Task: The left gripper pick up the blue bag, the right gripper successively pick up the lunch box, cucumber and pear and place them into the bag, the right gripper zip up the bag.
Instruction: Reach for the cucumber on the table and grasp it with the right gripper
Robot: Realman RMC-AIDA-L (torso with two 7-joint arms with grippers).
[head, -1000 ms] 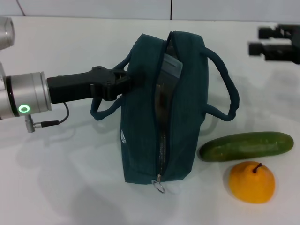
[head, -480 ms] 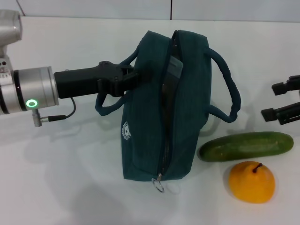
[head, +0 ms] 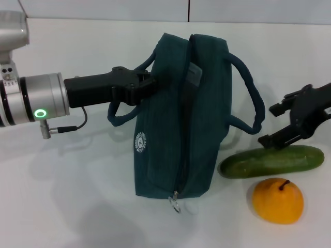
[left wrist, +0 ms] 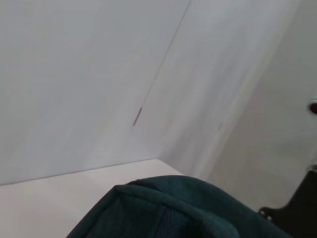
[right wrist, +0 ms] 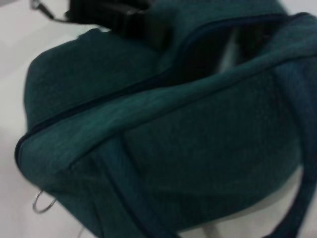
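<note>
**Right gripper just above the cucumber**

My left gripper is clamped on the upper left side of the blue bag, which stands on the bench. My right gripper, fingers spread, hangs just above the cucumber. The pear sits just in front of the cucumber.

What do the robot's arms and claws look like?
The left end effector is a black claw on a shiny silver cylindrical wrist with a glowing green ring light and a thin black cable. The right end effector is a black two-fingered claw.
</note>
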